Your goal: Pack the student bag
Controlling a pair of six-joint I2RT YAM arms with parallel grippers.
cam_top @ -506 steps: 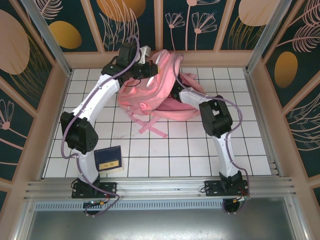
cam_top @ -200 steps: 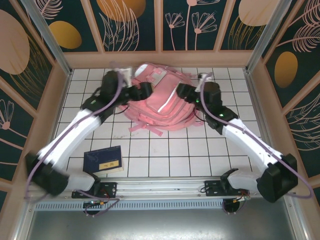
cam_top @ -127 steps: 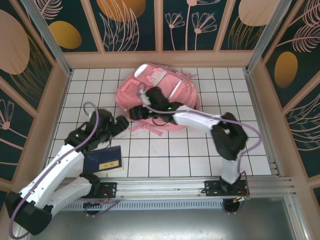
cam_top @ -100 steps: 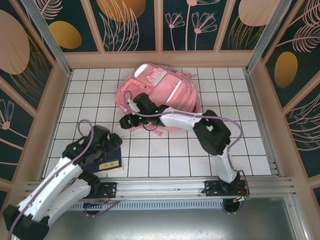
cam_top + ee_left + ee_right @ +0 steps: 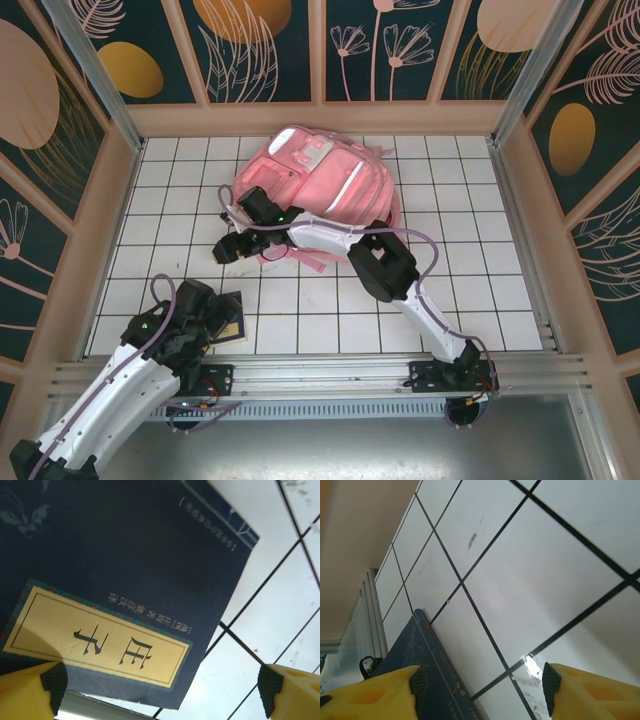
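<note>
Bag (image 5: pixel 320 190) lies flat at the far edge of the worktop (image 5: pixel 480 290), centre. Left claw (image 5: pixel 160 690) spread wide, empty, just over book (image 5: pixel 115 580) at near-left corner. Right claw (image 5: pixel 232 245) parted, empty, above tiles by bag's near-left side.

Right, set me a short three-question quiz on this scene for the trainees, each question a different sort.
1. True or false: the book is already inside the bag.
2. Which gripper hangs over the book? A left; B right; C both.
3. Fill in: the left jaws stand ____.

Key:
1. False. The book lies on the tiles, apart from the bag.
2. A. The left gripper is over the book, while the right gripper is over bare tiles near the bag.
3. Open.
</note>
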